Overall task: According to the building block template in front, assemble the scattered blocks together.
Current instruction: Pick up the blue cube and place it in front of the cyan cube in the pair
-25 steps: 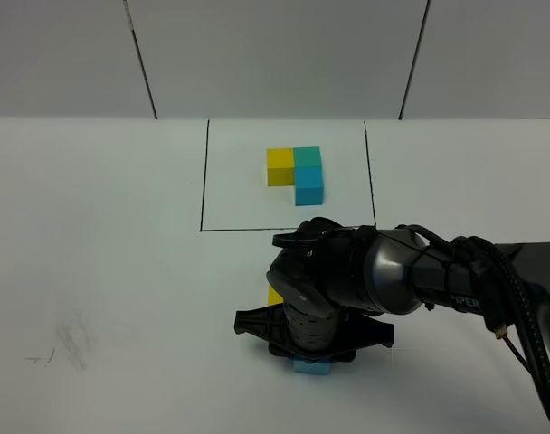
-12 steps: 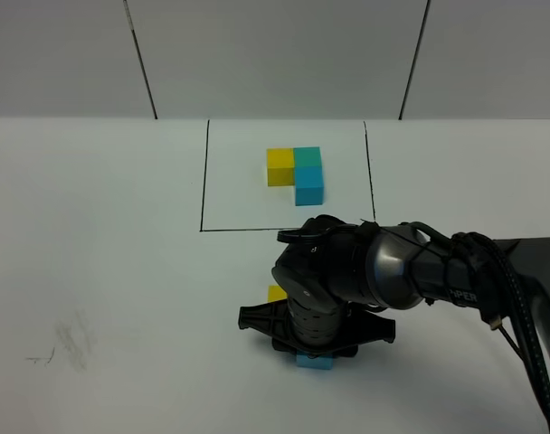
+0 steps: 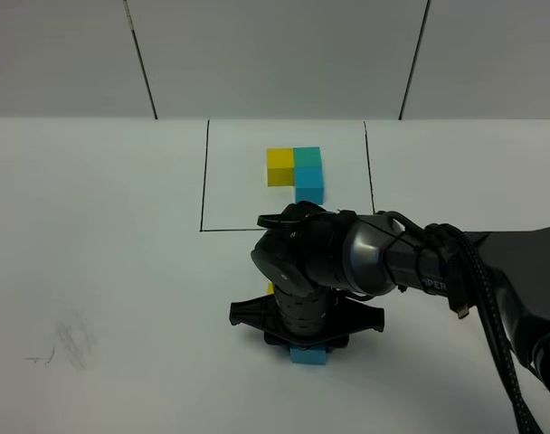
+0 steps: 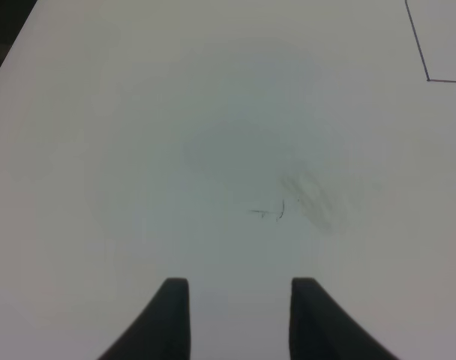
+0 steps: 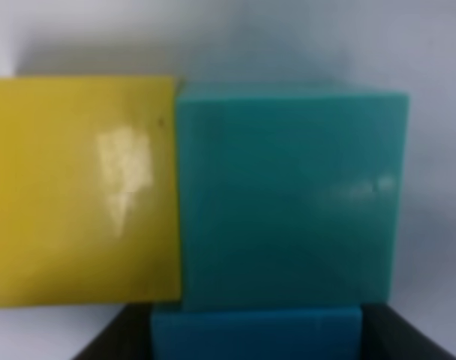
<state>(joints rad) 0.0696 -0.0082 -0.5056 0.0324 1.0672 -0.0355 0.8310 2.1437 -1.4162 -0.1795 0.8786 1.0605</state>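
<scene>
**Seating the blue cube against the green one**

The step in hand looks like the last join: the right gripper (image 3: 308, 342) presses the blue cube (image 3: 308, 353) up to the green cube (image 5: 288, 195), which already sits flush beside the yellow cube (image 5: 82, 191). To do it well, the blue face should meet the green face squarely, edges in line, with no twist. In the right wrist view blue sits directly under green and about as wide, so the alignment looks close. I judge a slow straight push best, since a skewed one could nudge green off yellow. Release should be straight apart, then a lift straight up, so the trio is not dragged.

The right claw is narrow, its dark fingers (image 5: 404, 337) closed on either side of the blue cube; the tips flank it closely.

The left gripper (image 4: 239, 319) hangs moderately open over the bare table (image 4: 138, 112) toward the left edge, holding nothing.

The loose cubes lie near the front edge, about mid-width, mostly hidden under the right arm in the high view. The template (image 3: 295, 172) sits toward the back edge inside its black frame (image 3: 203, 181), yellow left, green right, blue in front of green.
</scene>
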